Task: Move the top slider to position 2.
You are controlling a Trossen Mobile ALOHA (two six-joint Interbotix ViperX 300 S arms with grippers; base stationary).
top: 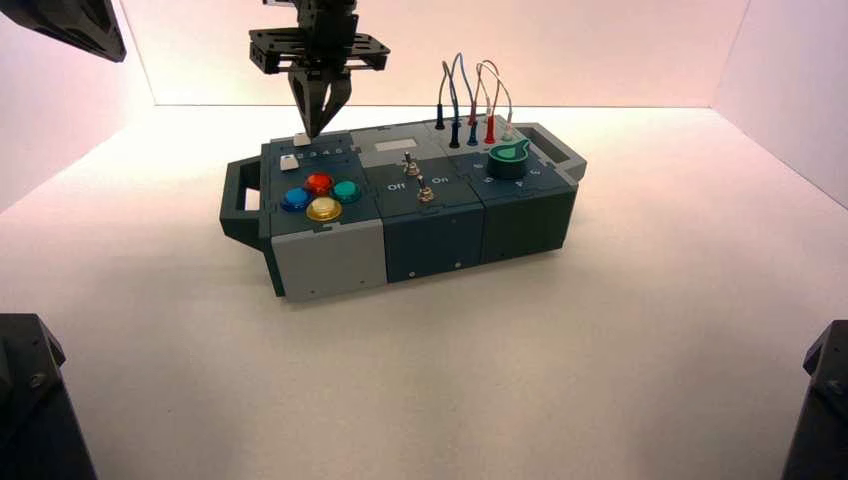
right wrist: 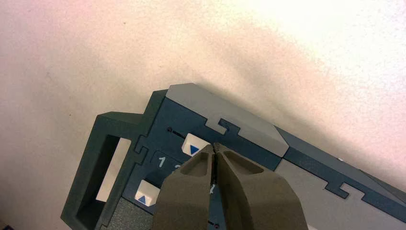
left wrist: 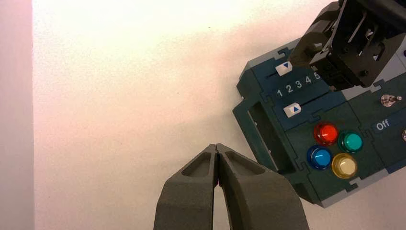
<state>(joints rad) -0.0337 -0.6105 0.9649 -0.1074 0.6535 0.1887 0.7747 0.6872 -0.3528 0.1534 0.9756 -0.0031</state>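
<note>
The top slider (top: pixel 300 139) is a small white cap with a blue triangle at the back left of the dark teal box (top: pixel 520 215). It also shows in the left wrist view (left wrist: pixel 284 68) and in the right wrist view (right wrist: pixel 194 144). It stands at the low end of the printed digits, near the 1 and the 2 (left wrist: pixel 288 88). My right gripper (top: pixel 316 132) points straight down, shut and empty. Its tips (right wrist: pixel 215 146) are at the cap's edge on the side of the higher digits and cover part of the digit row. My left gripper (left wrist: pixel 217 146) is shut and empty over the white table, off the box's handle end.
A twin white slider (left wrist: pixel 292 110) sits just below the digits. Red (top: pixel 318 183), teal, blue and yellow round buttons lie in front of it. Two toggle switches (top: pixel 424 190), a green knob (top: pixel 508 158) and plugged wires (top: pixel 472 100) fill the rest of the box. A handle (top: pixel 240 190) sticks out at its left end.
</note>
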